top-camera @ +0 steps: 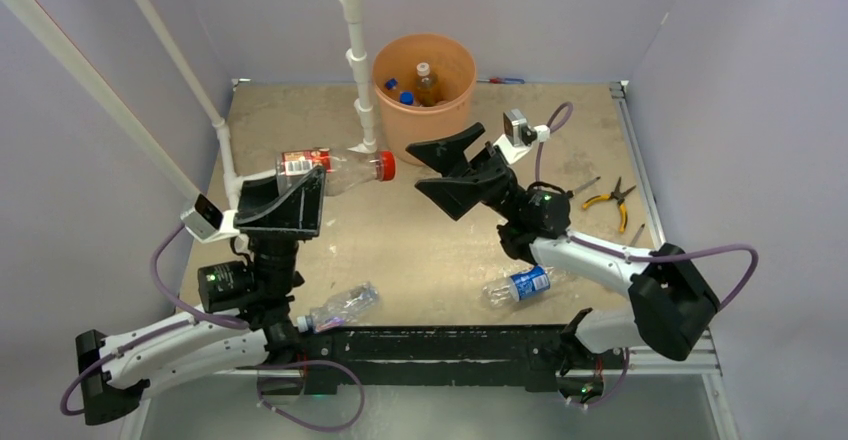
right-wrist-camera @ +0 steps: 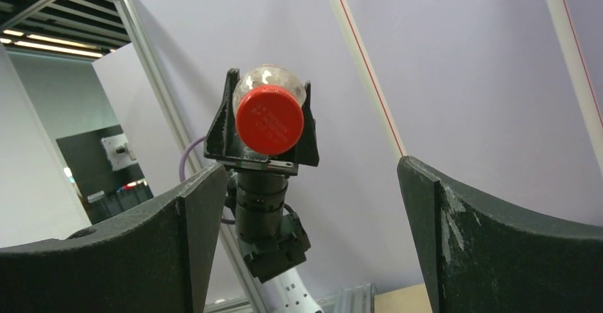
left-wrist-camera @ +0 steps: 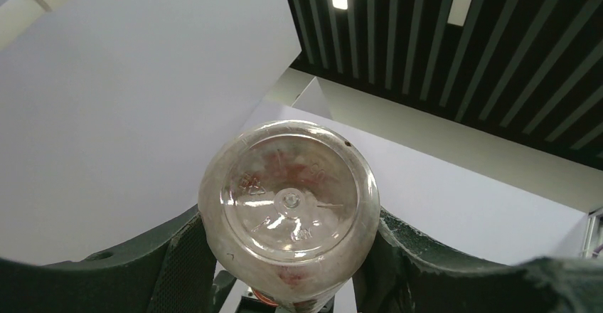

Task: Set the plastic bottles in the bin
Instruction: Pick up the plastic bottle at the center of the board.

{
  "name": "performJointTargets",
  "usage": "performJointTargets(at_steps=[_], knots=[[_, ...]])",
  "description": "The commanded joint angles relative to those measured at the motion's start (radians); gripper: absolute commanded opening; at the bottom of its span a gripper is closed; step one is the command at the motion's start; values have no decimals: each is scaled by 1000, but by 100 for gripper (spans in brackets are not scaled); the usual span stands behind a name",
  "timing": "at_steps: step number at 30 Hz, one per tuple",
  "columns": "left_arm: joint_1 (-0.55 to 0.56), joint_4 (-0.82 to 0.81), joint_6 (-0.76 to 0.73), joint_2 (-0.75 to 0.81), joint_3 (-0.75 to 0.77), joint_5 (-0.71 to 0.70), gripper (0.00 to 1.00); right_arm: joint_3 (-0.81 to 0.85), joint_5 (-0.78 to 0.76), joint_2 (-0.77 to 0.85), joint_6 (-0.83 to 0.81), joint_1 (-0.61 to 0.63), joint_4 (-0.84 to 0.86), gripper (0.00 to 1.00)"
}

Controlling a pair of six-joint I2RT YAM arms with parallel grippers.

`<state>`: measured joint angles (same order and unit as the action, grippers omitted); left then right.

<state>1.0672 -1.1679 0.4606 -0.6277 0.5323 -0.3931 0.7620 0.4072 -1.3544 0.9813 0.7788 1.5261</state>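
Clamps red-capped bottle crosswise in closed left gripper, long axis level, cap aimed straight at wide-open, empty right gripper, nearer bin.

The red-capped bottle is clear glossy plastic, cloudy and scuffed at its base, its cap ridged matt red plastic, the bin smooth orange plastic, the worktop a matt, stained tan board, and the fingers of the right hand matt black with pale scuffs.

Left hand raised, gripping bottle, right hand raised, spread open
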Motion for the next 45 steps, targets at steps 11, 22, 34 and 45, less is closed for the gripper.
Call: performJointTargets(at_steps=[11,22,34,45], knots=[[2,-277,19,-111,-11,-33,34,73,-37,0,-96,42,147,92],[2,-312,62,-154,-18,-29,34,116,-67,-116,72,45,402,99],[2,-366,87,-170,-62,-62,34,171,-46,-101,85,44,402,99],[2,-369,118,-191,-32,-23,33,206,27,0,45,46,236,99]])
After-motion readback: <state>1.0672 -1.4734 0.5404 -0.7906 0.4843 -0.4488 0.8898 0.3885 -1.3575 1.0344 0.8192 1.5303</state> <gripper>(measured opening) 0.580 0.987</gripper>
